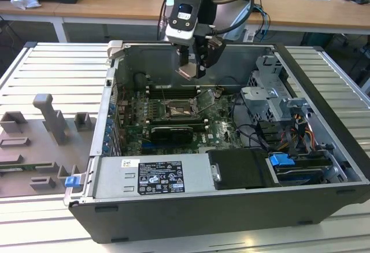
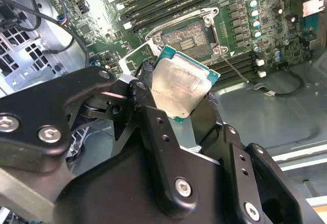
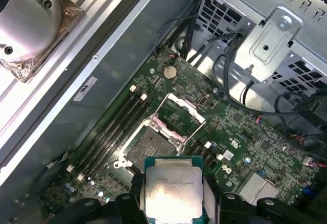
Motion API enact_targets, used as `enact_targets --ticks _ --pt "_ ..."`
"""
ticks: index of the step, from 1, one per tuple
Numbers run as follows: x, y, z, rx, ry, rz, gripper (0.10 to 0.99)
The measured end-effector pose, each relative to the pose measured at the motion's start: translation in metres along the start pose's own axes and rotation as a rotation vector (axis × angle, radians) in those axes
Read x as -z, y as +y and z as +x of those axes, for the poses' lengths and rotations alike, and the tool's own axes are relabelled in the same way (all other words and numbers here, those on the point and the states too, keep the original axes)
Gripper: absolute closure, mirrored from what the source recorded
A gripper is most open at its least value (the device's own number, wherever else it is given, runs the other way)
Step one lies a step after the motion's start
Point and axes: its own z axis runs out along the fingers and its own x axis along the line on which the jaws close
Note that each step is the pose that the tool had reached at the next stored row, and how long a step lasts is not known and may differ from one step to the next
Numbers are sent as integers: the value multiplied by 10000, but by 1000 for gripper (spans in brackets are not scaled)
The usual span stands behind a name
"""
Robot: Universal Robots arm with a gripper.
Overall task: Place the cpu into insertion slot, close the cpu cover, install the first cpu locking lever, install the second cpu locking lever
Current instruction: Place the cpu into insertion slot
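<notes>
I see the cpu (image 2: 180,83) clamped edgewise between the two black fingers (image 2: 144,76) of the gripper (image 1: 193,68), its pale metal top facing the second wrist camera and its green edge showing around the lid. In the first wrist view the same chip (image 3: 173,193) sits between the finger pads, with the board well beyond it. So the end effector is clenched on the chip, which hangs in the air and touches nothing else.

The insertion slot (image 3: 150,142) lies bare on the green circuit board (image 1: 219,129), its dark centre uncovered. The cpu cover (image 3: 184,109) stands swung up from the slot's right edge in the exterior view, its square window open. In the second wrist view the slot (image 2: 191,35) shows just past the chip's upper corner, and a thin metal lever (image 2: 236,71) sticks out beside it, apart from the socket frame. From the exterior view I place the gripper above the slot (image 1: 176,112), clear of the board.

Long memory slots (image 3: 110,127) run alongside the socket. The board lies in an open computer case (image 1: 191,218), which rests on its side on a grey slatted table (image 1: 34,68). A silver power supply (image 1: 150,175) fills the case's near edge, and a metal drive cage (image 1: 272,91) with loose cables (image 1: 254,134) sits towards the exterior view's right. Grey fixtures (image 1: 49,120) stand on the table at the exterior view's left.
</notes>
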Motion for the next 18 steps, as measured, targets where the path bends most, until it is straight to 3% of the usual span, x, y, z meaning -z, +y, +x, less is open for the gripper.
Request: enact_targets --ticks 15,18 --pt "-60 -5 -1 -713 -48 4 545" --pt "-102 -8 -1 -1050 15 124 545"
